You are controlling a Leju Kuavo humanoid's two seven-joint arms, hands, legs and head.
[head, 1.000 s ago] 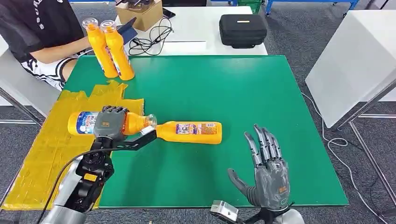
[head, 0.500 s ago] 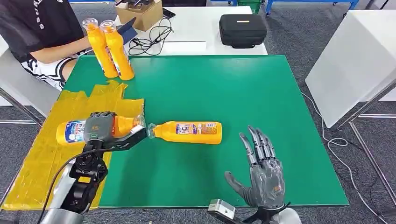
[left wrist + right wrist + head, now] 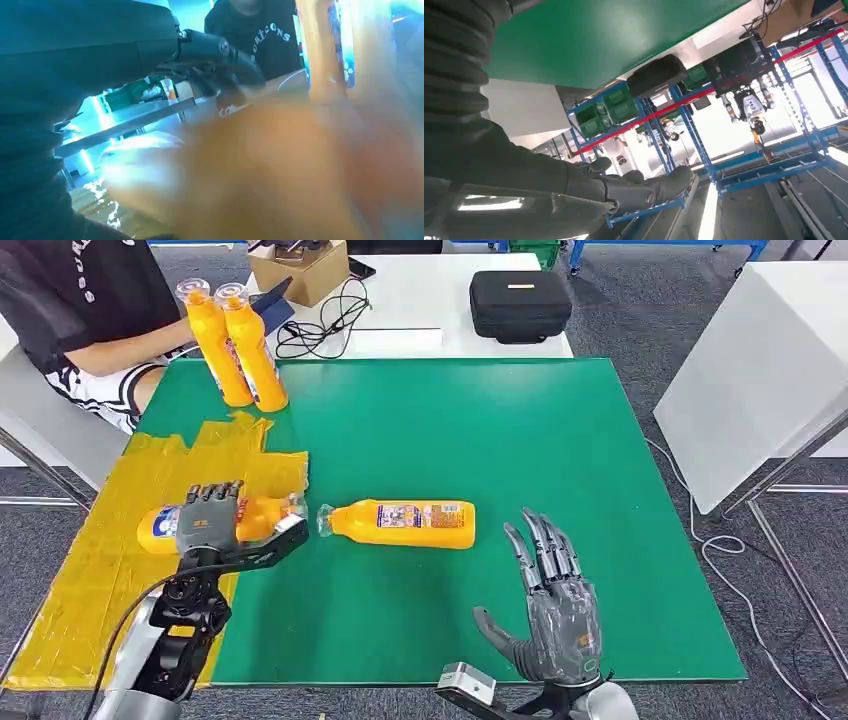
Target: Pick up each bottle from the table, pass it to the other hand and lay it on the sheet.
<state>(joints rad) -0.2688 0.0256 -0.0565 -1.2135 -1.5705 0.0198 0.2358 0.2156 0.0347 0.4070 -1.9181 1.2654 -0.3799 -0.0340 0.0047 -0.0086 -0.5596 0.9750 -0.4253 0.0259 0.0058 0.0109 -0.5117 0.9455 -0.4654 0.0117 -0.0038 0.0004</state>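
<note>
At the far left of the head view, a yellow sheet (image 3: 110, 570) covers the near-left part of the green surface (image 3: 480, 440), its crinkled edge reaching toward the far-left corner. The left robot hand (image 3: 208, 518) sits over this sheet with its fingers opened out over an orange bottle (image 3: 255, 519), which lies on its side on the sheet, clear cap toward the middle of the surface and blue-and-white label showing at the other side of the fingers. In the left wrist view that bottle (image 3: 280, 170) is a close orange blur in front of the camera, too soft to show whether the fingers still touch it.

Beyond the sheet, at the far-left corner, 2 upright orange bottles (image 3: 235, 345) stand side by side, touching, next to a seated person (image 3: 85, 310) in a dark shirt.

Just beside the released bottle's cap, a second bottle (image 3: 400, 523) lies on its side on the bare green, cap pointing at the sheet, a small gap between the 2 caps.

To the right, near the front edge, the right robot hand (image 3: 555, 605) hovers above the green with its fingers spread wide and straight, holding nothing; the right wrist view shows its fingers (image 3: 639, 192) extended with nothing between them.

Behind the green surface, on a white table, are a cardboard box (image 3: 300, 268), a tangle of black cable (image 3: 325, 320) and a black case (image 3: 520, 305).
</note>
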